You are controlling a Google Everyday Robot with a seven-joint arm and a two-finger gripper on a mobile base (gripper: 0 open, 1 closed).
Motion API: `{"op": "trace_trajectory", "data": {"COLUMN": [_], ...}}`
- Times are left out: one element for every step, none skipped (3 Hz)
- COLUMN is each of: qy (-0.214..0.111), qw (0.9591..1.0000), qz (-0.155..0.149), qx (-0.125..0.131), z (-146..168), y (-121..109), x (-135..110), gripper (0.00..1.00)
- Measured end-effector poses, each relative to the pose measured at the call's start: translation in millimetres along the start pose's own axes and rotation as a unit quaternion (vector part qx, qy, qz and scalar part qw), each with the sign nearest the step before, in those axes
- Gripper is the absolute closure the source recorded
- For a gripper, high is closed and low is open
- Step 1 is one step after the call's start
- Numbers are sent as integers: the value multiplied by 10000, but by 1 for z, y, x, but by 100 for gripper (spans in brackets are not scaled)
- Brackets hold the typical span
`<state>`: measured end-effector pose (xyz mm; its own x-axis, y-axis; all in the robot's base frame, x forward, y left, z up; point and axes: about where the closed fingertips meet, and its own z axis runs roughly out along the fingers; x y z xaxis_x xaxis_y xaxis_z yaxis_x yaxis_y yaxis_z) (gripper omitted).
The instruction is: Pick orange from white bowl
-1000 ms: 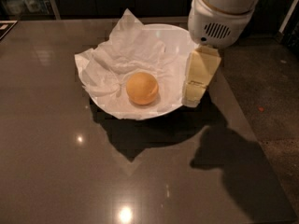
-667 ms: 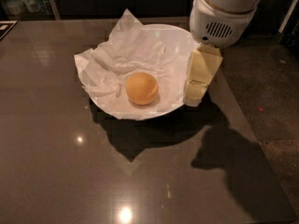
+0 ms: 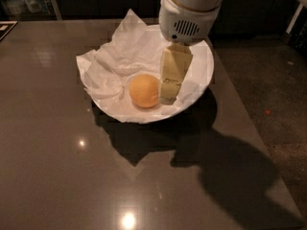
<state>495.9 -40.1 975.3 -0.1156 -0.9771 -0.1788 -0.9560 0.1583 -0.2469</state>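
Change: the gripper has moved left from the right rim of the white bowl; it is now above the bowl, to the right of the orange.
Unchanged: the orange, bowl and crumpled white paper lie where they were.
Gripper: pale yellow, pointing down from the arm's white wrist housing, its tip well above the paper to the orange's right; whether it touches the fruit is unclear.
Gripper opening: cannot tell.
Orange: small, round, orange-yellow with matte skin, whole and not held.
Orange position: on the paper, near the bowl's front, slightly left of centre.
Bowl: wide, shallow, glossy white, on a dark reflective table.
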Motion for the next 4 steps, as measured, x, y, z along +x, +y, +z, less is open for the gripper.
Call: {"op": "trace_trajectory", "data": {"qy": [-16,7,64,136], "qw": [9996,9987,9974,9959], "qz": [-207,-319,-334,-308], "qx": [-195,-407,-639,-840], "z": [12,29,49,68], "y": [-1,-4,-8,-13], "x": [-18,-29,-34,-36], "gripper": [6,16,16,16]}}
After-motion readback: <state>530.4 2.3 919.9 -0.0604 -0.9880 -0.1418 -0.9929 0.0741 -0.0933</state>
